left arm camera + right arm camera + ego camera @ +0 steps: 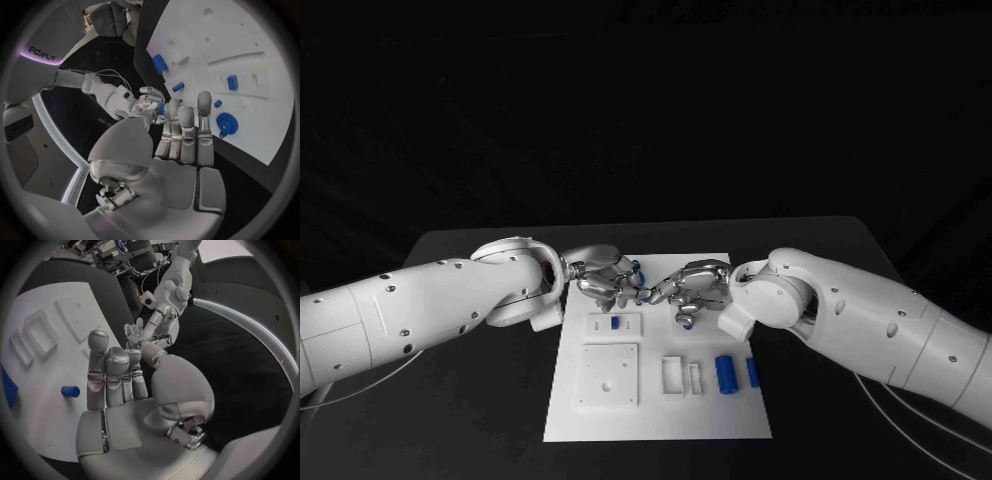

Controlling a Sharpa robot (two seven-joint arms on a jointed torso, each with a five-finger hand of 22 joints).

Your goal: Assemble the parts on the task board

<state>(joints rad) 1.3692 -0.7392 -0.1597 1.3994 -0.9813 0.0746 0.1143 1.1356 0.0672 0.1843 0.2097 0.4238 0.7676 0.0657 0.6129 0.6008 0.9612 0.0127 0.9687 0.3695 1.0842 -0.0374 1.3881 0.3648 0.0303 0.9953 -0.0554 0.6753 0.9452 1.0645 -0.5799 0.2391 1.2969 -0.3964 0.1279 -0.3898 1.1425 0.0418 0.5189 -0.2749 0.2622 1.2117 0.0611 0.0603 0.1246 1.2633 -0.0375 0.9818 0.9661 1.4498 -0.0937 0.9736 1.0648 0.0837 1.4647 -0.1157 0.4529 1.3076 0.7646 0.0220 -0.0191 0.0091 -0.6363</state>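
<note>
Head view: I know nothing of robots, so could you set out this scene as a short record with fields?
Setting: black table with a white task board
Left hand: over the board's far end, fingertips meeting the right hand
Right hand: over the board's far end, facing the left hand
Held between hands: a small blue piece seems pinched at the fingertips; the right hand grips it
Loose parts: blue cylinder on the board's right side, small blue peg, round blue part
Board features: white rectangular frames

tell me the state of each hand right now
left hand: part open, holding nothing
right hand: pinching a small blue part
</note>
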